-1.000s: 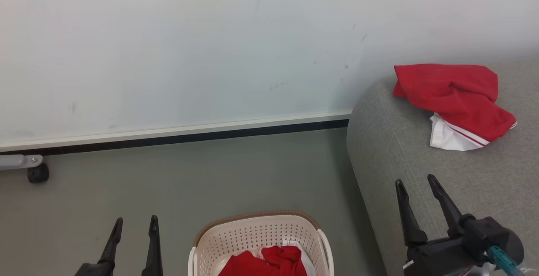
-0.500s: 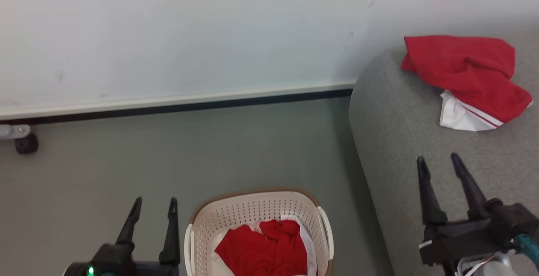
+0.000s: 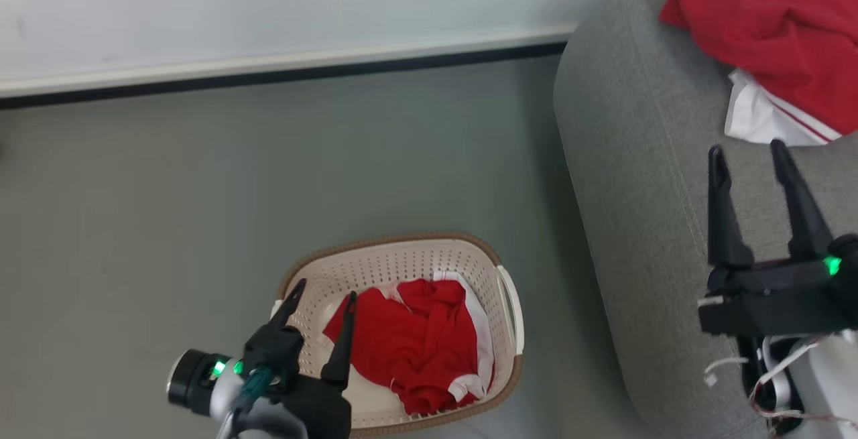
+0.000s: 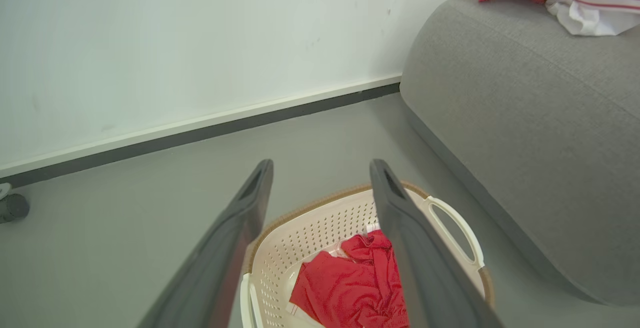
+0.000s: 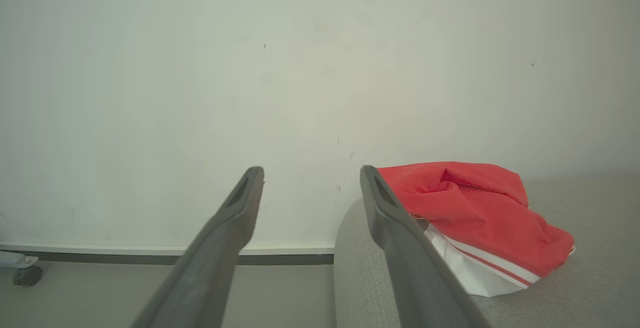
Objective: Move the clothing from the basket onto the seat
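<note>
Jaws wide on both grippers, nothing held. Left gripper point(image 3: 325, 289) hangs over the near-left side of the basket point(image 3: 402, 239), fingers aimed toward the red garment point(image 3: 415, 345) crumpled on the basket floor. Right gripper point(image 3: 747, 148) sits over the seat point(image 3: 643, 191), close to a second garment point(image 3: 771, 17), red with white, lying there.

Step in hand, as I read it: reach in and pick. Come down mid-basket, clear of the rim. Pinch a raised fold, not flat cloth. Lift straight up until the hem clears the wall, or the light basket may drag along.
</note>
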`<state>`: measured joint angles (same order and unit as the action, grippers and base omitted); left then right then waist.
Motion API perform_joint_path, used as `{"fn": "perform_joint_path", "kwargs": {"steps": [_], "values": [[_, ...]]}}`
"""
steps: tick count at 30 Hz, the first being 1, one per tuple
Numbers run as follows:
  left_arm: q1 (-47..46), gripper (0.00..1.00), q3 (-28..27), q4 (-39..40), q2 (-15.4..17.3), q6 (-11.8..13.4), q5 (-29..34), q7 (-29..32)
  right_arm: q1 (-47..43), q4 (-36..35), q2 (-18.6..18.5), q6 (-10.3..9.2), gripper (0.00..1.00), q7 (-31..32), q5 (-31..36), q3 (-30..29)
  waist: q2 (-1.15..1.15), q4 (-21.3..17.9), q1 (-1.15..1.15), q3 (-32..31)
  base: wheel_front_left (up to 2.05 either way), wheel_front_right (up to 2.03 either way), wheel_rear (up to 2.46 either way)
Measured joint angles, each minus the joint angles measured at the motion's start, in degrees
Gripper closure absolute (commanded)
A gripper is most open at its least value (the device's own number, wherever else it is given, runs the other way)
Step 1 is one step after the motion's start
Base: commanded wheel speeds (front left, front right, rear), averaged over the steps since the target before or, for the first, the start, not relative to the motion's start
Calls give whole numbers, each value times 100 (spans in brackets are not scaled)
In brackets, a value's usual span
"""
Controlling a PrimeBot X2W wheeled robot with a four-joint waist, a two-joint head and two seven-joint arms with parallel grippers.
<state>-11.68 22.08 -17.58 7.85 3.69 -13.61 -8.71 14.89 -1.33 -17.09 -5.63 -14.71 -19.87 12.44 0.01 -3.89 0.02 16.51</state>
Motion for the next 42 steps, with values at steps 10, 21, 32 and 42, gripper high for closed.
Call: {"fn": "perform_joint_path", "kwargs": {"steps": [10, 21, 32, 42], "values": [[-887, 0, 403, -956, -193, -171, 319, 456, 1060, -170, -113, -41, 0, 0, 134, -127, 0, -231, 0, 831, 0, 0, 0], [-1725, 0, 564, -1790, -413, -174, 367, 715, 1612, -543, -212, -41, 0, 2, 286, -216, 0, -428, -1, 1777, 0, 0, 0], [-2566, 0, 670, -2457, -481, -159, 376, 856, 1906, -1127, -296, -51, 0, 1, 488, -442, 1, -469, -1, 2733, 0, 0, 0], [-3394, 0, 915, -2822, -511, -160, 486, 913, 2360, -1659, -302, -98, 0, 7, 608, -595, 0, -454, -1, 3597, 0, 0, 0]]}}
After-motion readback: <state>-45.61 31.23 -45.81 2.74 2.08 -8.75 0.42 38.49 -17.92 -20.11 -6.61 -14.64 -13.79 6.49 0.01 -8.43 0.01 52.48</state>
